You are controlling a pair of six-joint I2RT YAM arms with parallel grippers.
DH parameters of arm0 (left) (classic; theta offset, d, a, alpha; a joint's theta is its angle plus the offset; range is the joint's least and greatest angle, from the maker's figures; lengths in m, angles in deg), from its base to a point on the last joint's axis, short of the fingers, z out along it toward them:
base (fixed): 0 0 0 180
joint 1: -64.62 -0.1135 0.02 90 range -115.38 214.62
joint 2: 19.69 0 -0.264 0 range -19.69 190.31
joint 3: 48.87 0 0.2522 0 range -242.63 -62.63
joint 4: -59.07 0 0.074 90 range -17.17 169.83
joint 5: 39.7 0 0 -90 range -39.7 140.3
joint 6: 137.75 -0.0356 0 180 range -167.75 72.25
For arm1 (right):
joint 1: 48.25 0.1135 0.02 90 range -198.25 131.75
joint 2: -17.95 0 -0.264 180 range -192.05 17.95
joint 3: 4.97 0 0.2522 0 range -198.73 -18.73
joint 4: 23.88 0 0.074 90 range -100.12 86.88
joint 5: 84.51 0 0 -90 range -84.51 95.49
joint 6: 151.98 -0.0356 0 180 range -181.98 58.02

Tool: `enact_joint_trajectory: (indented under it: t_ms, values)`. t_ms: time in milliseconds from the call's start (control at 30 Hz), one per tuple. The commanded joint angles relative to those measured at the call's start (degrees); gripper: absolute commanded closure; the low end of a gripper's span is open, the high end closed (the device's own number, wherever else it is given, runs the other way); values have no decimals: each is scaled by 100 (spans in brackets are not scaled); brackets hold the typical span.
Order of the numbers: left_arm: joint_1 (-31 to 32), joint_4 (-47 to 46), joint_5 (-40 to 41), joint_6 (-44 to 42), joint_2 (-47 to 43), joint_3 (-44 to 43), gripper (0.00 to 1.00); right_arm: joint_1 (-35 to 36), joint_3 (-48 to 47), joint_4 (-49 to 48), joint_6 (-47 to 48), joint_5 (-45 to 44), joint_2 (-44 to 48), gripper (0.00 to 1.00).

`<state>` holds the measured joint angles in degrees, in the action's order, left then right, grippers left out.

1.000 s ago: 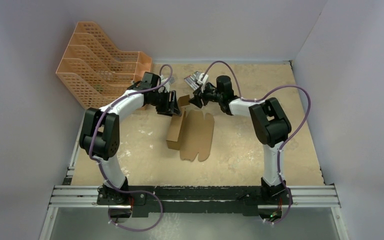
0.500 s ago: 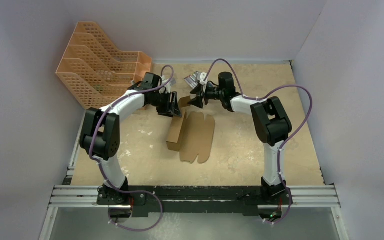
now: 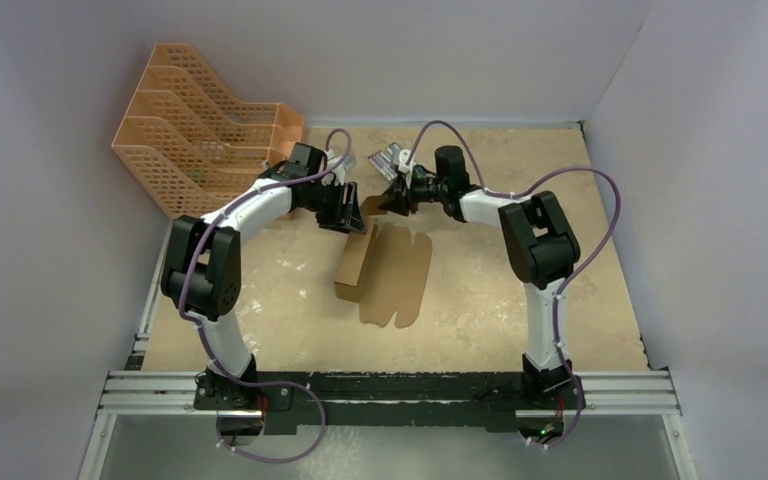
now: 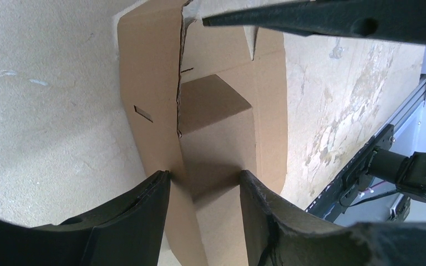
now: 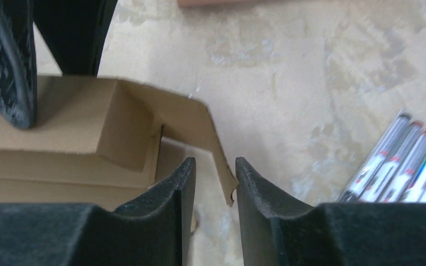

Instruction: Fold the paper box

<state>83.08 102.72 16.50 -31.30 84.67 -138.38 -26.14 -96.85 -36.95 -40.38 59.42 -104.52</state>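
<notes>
Orange mesh file rack [image 3: 200,150] stands at the far left corner of the counter [image 3: 260,310], tiers stepped toward the back wall. Left arm reaches from its base inward to the middle of the counter; left gripper [image 3: 350,212] sits at the far end of the paper box [image 3: 395,275]. Box: plain brown cardboard, partly folded, lying near the counter's centre, long axis running near to far. Its left side is raised into a narrow upright section; the right side lies flat, rounded tabs at both ends. Left wrist view: the two black fingers [image 4: 155,194] straddle the raised section, cardboard filling the gap between them and touching both, so the left jaws are clamped on the box. A small slot shows in the outer wall, and a folded inner panel beyond the fingertips. Right gripper [image 5: 215,166] comes in from the right at the same far end, facing the left one. Right wrist view: a curved end flap [image 5: 199,119] stands up from the box; its lower corner sits in the gap between the right fingers [image 5: 183,183], against the right-hand one, with bare counter visible beside it. Right jaws are narrowly apart, not pinching. A pack of markers [image 5: 405,160] lies on the counter just beyond the right gripper, apart from the box.
</notes>
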Motion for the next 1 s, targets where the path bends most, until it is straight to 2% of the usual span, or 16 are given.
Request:
enact_joint_trajectory:
  t_ms: [0,133,200,467,667,967]
  values:
    - [17,-159,90,33,39,-134,52,-5,385,222,277,-144,531,68]
    - [17,-322,296,204,18,3,52,4,614,548,382,-439,849,91]
    - [17,-419,336,291,20,75,53,40,764,669,327,-616,1014,95]
    - [17,-769,420,626,-37,289,58,439,1412,497,-460,-1482,1640,97]
    - [17,-1001,460,813,-134,440,59,772,2085,-79,-1209,-2353,1945,95]
    - [17,-1239,266,928,-187,569,59,1166,2477,-416,-1454,-2163,2066,92]
